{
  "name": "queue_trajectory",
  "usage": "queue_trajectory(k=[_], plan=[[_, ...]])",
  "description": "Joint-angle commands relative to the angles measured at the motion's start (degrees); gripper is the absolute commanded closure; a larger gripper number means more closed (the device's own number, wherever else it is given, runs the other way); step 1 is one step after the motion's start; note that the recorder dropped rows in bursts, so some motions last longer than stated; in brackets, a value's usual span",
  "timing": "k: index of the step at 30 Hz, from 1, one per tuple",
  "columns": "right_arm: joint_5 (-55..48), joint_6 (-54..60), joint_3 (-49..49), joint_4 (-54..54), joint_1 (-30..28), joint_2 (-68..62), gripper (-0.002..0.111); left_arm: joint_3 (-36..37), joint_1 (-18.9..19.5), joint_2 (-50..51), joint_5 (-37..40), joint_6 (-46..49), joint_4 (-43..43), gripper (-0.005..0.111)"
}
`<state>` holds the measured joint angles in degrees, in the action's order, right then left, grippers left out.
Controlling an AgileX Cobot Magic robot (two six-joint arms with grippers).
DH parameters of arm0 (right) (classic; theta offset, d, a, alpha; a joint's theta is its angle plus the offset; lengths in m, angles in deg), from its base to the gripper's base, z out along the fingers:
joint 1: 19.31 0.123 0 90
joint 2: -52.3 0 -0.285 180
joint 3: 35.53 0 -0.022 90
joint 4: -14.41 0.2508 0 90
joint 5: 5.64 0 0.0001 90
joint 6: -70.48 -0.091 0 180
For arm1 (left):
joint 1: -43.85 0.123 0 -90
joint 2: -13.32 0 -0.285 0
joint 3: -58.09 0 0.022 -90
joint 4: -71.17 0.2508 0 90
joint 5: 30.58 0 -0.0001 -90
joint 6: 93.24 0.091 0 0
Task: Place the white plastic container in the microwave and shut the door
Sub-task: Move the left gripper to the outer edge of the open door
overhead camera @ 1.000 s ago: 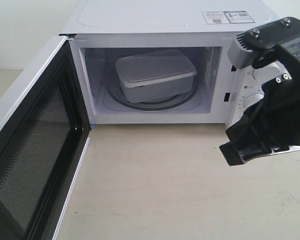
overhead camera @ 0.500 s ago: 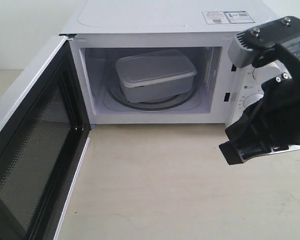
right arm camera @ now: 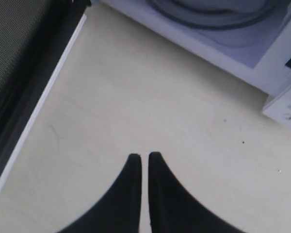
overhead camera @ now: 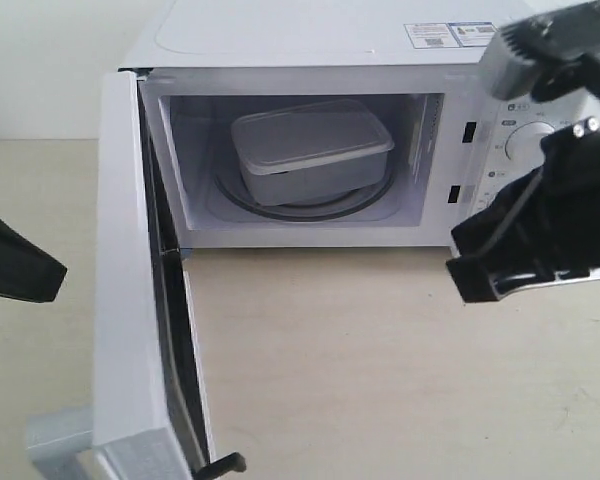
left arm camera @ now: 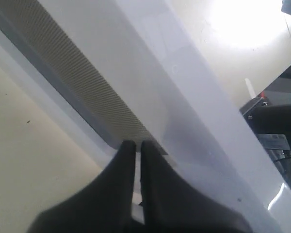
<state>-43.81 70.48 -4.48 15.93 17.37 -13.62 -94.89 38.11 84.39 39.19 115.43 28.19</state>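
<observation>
The white plastic container (overhead camera: 310,150) sits lidded on the glass turntable inside the microwave (overhead camera: 310,35). The door (overhead camera: 130,300) stands about half open, nearly edge-on in the exterior view. My left gripper (left arm camera: 134,144) is shut and empty, its tips clear of the door's outer face (left arm camera: 184,97). Of the left arm, the exterior view shows only a dark piece (overhead camera: 15,270) at the left edge. My right gripper (right arm camera: 144,156) is shut and empty, hovering above the table in front of the control panel (overhead camera: 480,280).
The beige table (overhead camera: 360,370) stretches in front of the microwave. A round knob (overhead camera: 528,140) shows behind the right arm. The door's bar handle (overhead camera: 60,440) and a black latch hook (overhead camera: 225,464) stick out near the bottom edge.
The door has swung from wide open to about half open. The left arm has come into view at the left edge. The right arm has risen slightly.
</observation>
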Motion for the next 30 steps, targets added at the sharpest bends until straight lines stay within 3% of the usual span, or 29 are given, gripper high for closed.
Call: queue_trajectory(k=[1, 8, 16, 30], plan=[[2.9, -2.7, -0.5, -3.8, -0.2, 6.7, 0.108, 0.2, -0.3, 1.4, 0.2, 0.7, -0.9, 0.102], [2.4, -5.9, -0.5, -9.7, -0.2, 15.5, 0.108, 0.2, -0.3, 5.1, 0.2, 2.6, -1.7, 0.102], [1.6, -6.1, -0.5, -9.7, -0.2, 19.6, 0.108, 0.2, -0.3, 9.0, 0.2, 9.6, -10.0, 0.102], [0.4, -6.1, -0.5, -8.2, -0.2, 19.7, 0.108, 0.1, -7.7, 15.2, -10.7, 14.9, -11.0, 0.102]])
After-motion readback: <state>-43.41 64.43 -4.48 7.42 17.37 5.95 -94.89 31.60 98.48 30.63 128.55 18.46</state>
